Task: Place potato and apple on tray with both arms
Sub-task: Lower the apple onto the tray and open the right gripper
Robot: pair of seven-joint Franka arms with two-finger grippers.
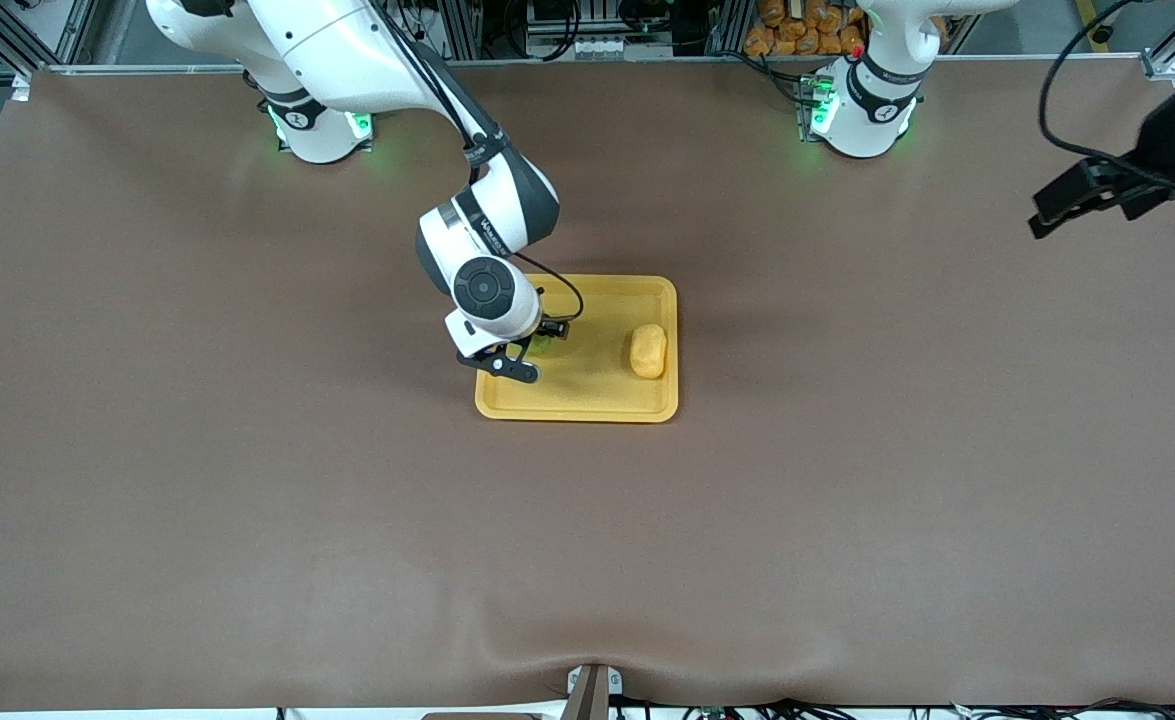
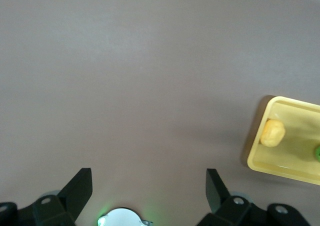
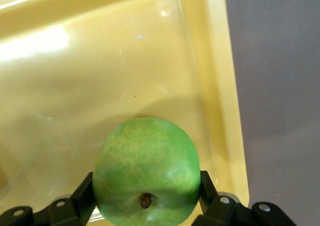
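We saw the right gripper (image 1: 532, 352) clamped on the apple (image 3: 146, 170), one black finger pressed to each side of the green fruit, its stem dimple turned toward the wrist camera. The gripper hung low over the tray (image 1: 587, 405), at the end toward the right arm, and in the front view only a sliver of green showed beside the fingers; we could not tell whether the apple touched the tray floor. The potato (image 1: 648, 351) lay on the tray toward the left arm's end, well apart from the apple, its long side running along the short rim. The tray sat near the middle of the brown table (image 1: 247, 450). The right arm reached out from its base and bent down over the tray. The left gripper (image 1: 1082, 202) waited in the air over the tabletop at the left arm's end, its fingers (image 2: 80, 188) spread wide with nothing between them.
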